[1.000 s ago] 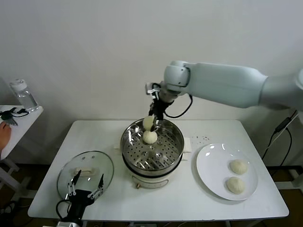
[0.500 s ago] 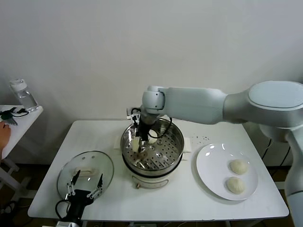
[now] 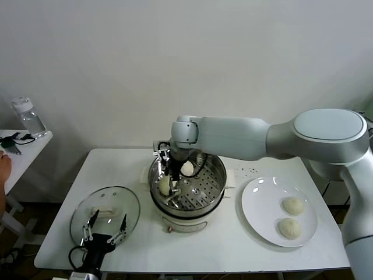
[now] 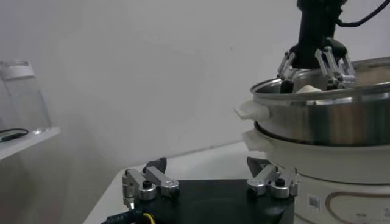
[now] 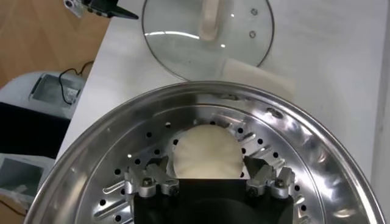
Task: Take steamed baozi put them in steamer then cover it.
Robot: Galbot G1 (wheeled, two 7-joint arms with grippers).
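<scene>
The steel steamer [image 3: 218,175] stands mid-table on its white pot base. My right gripper [image 3: 169,189] reaches down into its left side, open, with one baozi [image 5: 207,152] resting on the perforated floor between the spread fingers. A second baozi [image 3: 187,168] lies farther back in the basket. Two more baozi [image 3: 294,205] [image 3: 289,228] sit on the white plate [image 3: 250,204] at the right. The glass cover [image 3: 119,201] lies flat at the table's front left, its white handle up. My left gripper [image 3: 105,228] hangs open just in front of it, empty.
A clear bottle [image 3: 28,116] stands on a side table at the far left. White handles stick out at the steamer's left and right. The wall is close behind the table.
My right arm came down from above the steamer's rim into its left side with the baozi. Its jaws, shut on the baozi before, now stand open around it. The left arm stayed put.
</scene>
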